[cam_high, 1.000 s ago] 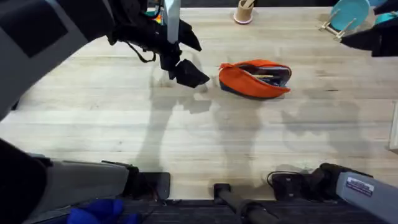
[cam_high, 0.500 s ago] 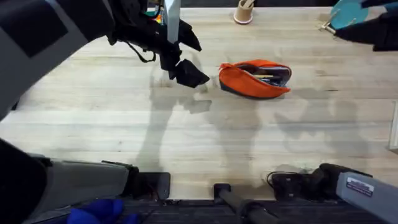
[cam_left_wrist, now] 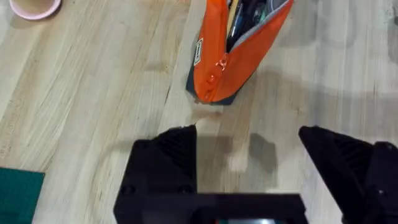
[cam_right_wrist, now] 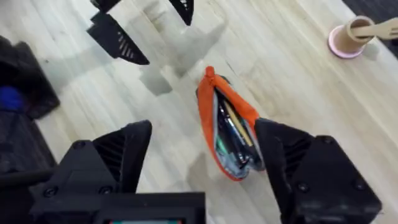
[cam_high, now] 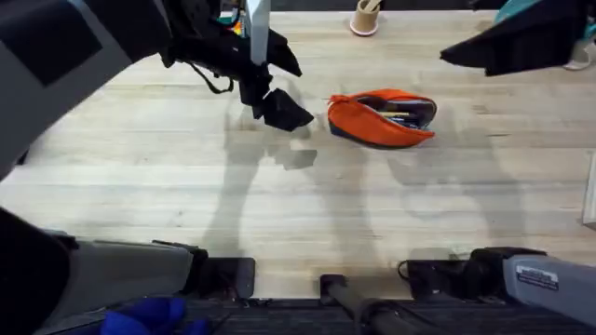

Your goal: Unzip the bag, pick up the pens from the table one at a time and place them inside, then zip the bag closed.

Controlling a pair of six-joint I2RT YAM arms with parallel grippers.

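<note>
The orange bag (cam_high: 377,119) lies on the table (cam_high: 307,205) at the back centre, its zipper open along the top. Pens (cam_right_wrist: 234,126) lie inside it, a yellow one and dark ones showing in the opening. My left gripper (cam_high: 304,97) hangs just left of the bag's end, open and empty; in the left wrist view the bag (cam_left_wrist: 233,53) is beyond its fingers (cam_left_wrist: 165,163). My right gripper (cam_right_wrist: 202,158) is open and empty high up, behind and to the right of the bag (cam_right_wrist: 214,109). In the overhead view the right arm (cam_high: 517,42) shows dark at the back right.
A small tan cup (cam_high: 364,17) holding a wooden stick stands on a pink base behind the bag, also visible as the cup (cam_right_wrist: 349,37). A green mat corner (cam_left_wrist: 18,193) lies left of the left gripper. Bare planks stretch toward the front.
The right arm has swung left from the back right corner toward the bag. The left arm and the bag have not moved.
</note>
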